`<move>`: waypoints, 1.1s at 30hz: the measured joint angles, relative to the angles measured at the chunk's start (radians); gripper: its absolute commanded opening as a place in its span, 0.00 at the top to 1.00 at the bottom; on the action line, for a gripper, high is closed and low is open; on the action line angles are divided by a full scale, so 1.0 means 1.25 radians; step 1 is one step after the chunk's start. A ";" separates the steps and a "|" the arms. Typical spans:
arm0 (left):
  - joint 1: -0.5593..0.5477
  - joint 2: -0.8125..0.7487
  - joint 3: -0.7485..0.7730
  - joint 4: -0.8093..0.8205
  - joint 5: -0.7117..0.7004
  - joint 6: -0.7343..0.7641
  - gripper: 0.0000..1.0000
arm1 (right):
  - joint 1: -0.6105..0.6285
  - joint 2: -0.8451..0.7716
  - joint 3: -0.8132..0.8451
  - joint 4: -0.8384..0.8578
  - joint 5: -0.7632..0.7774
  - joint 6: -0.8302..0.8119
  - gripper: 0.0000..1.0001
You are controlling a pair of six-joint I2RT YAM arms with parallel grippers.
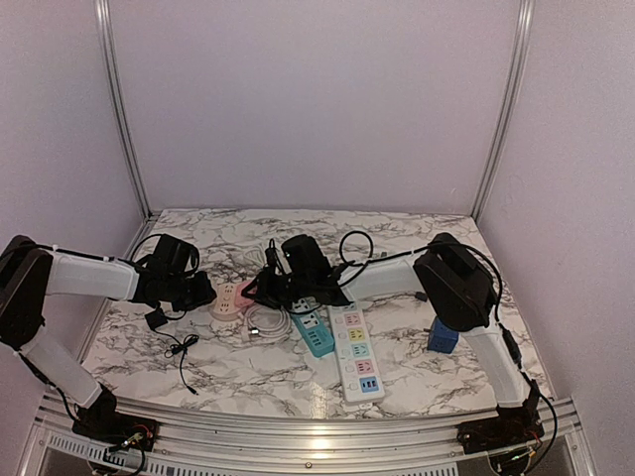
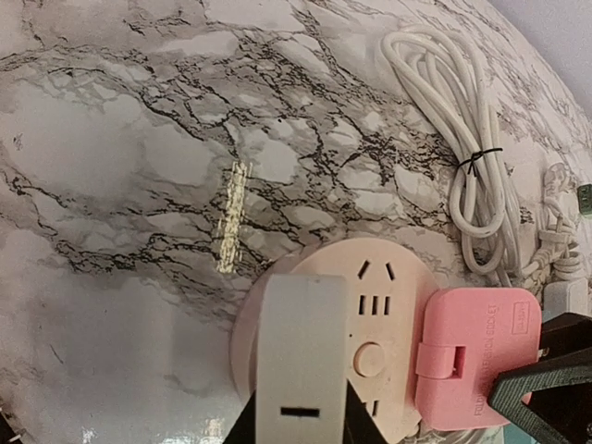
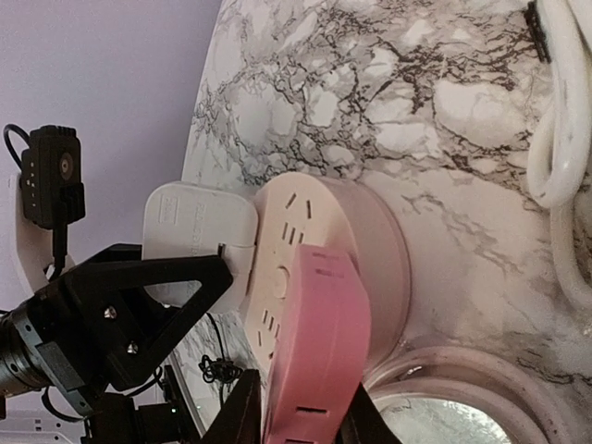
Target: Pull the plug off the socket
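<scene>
Marble table (image 1: 248,382), pale walls. Round socket (image 2: 375,277) lies flat with two plugs in it. White plug (image 2: 301,361) sits on the socket's left side, pinched by the left gripper (image 2: 301,421), jaws narrow. Pink plug (image 3: 314,351) sits on the socket's right side between the right gripper (image 3: 301,416) fingers, also narrow; real grip can't tell. Coiled white cord (image 2: 462,139) lies near the socket.

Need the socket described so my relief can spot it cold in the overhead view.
On the marble table, look left of centre, just left of the teal strip and white strip. The socket is the round, pale pink puck carrying a white plug and a pink plug; its neighbours are long and straight.
</scene>
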 measured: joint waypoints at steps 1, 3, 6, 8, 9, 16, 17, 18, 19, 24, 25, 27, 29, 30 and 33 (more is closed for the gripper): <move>0.000 0.001 0.002 -0.003 0.000 0.002 0.84 | 0.000 0.000 0.000 0.000 -0.001 0.000 0.81; -0.001 0.002 0.006 -0.010 -0.001 0.004 0.85 | 0.000 0.001 0.003 -0.001 -0.002 0.007 0.82; -0.004 0.003 0.014 -0.024 -0.006 0.006 0.62 | 0.000 0.001 0.005 -0.002 -0.003 0.019 0.85; -0.006 0.003 0.017 -0.031 -0.007 0.011 0.57 | 0.000 0.001 0.006 0.002 -0.009 0.021 0.86; -0.009 0.003 0.020 -0.034 -0.007 0.012 0.54 | 0.001 0.001 0.008 0.002 -0.011 0.019 0.86; -0.010 -0.005 0.045 -0.088 -0.031 0.023 0.51 | 0.002 0.001 0.008 0.002 -0.010 0.014 0.87; -0.009 -0.009 0.050 -0.100 -0.037 0.023 0.51 | 0.002 0.001 0.008 0.002 -0.010 0.013 0.87; -0.009 -0.015 0.057 -0.113 -0.045 0.023 0.50 | 0.002 0.001 0.008 0.002 -0.010 0.013 0.87; -0.008 -0.017 0.060 -0.117 -0.047 0.023 0.50 | 0.002 0.001 0.008 0.002 -0.010 0.012 0.87; 0.005 -0.035 0.068 -0.139 -0.059 0.028 0.53 | 0.002 0.001 0.008 0.002 -0.010 0.012 0.87; 0.007 -0.036 0.069 -0.144 -0.060 0.029 0.54 | 0.002 0.001 0.007 0.002 -0.010 0.011 0.87; 0.010 -0.036 0.075 -0.159 -0.063 0.032 0.59 | 0.002 0.001 0.007 0.002 -0.010 0.012 0.87; 0.013 -0.036 0.083 -0.170 -0.064 0.039 0.64 | 0.002 0.001 0.007 0.003 -0.010 0.012 0.87; 0.013 -0.036 0.088 -0.175 -0.065 0.042 0.67 | 0.002 0.001 0.006 0.003 -0.010 0.012 0.87; 0.013 -0.036 0.094 -0.189 -0.065 0.051 0.76 | 0.002 0.001 0.004 0.005 -0.009 0.012 0.87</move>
